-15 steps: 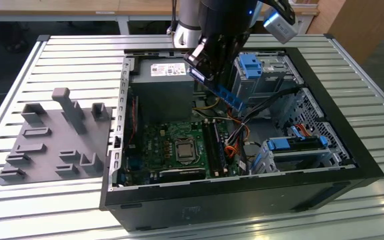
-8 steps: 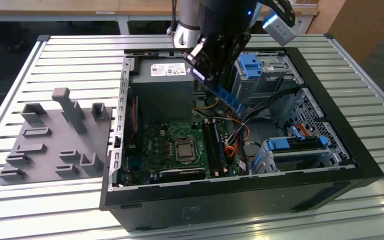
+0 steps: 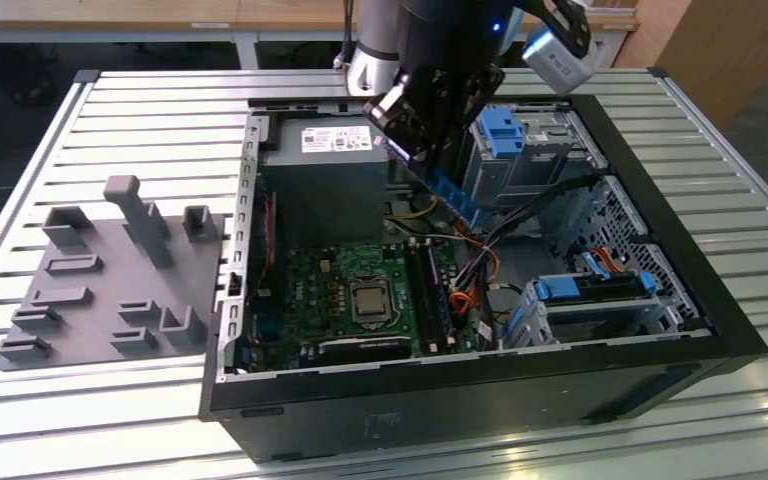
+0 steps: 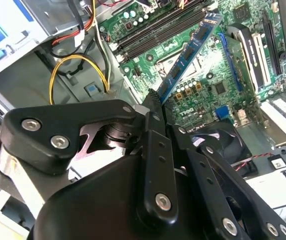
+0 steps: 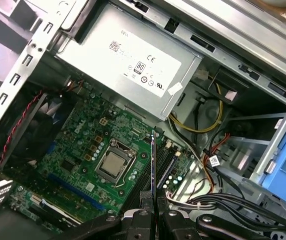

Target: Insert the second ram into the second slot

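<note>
gripper (image 4: 155,102) is pinching the second ram (image 4: 190,47) near its middle. Stick hangs tilted above the motherboard (image 5: 83,135) inside the open case (image 3: 491,400), near the memory slots (image 4: 157,30), not seated.

The gripper (image 4: 151,100) is formed of matte black linkage bars with rounded ends, fastened by silver screws (image 4: 163,201). In the exterior view the arm (image 3: 379,40) is seen as a silver-grey tube joined to black housing, with a grey box (image 3: 558,55) attached.
</note>
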You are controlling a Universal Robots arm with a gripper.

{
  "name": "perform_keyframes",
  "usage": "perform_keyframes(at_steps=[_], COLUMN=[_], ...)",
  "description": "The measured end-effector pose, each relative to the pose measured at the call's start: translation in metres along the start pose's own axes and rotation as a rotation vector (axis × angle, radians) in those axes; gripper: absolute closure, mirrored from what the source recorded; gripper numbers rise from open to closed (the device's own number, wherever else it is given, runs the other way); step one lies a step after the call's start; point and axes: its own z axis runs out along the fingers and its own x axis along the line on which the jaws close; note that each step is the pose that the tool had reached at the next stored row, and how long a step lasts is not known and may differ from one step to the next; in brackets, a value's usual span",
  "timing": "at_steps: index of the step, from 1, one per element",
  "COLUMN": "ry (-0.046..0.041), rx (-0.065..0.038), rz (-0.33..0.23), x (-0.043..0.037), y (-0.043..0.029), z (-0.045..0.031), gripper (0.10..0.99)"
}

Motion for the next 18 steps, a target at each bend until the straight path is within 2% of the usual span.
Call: perform_keyframes(at_steps=[18], ry=[-0.0045], rx=[0.002], rz=[0.118], x=[0.0], y=[0.0], z=[0.0007], gripper=[0.949])
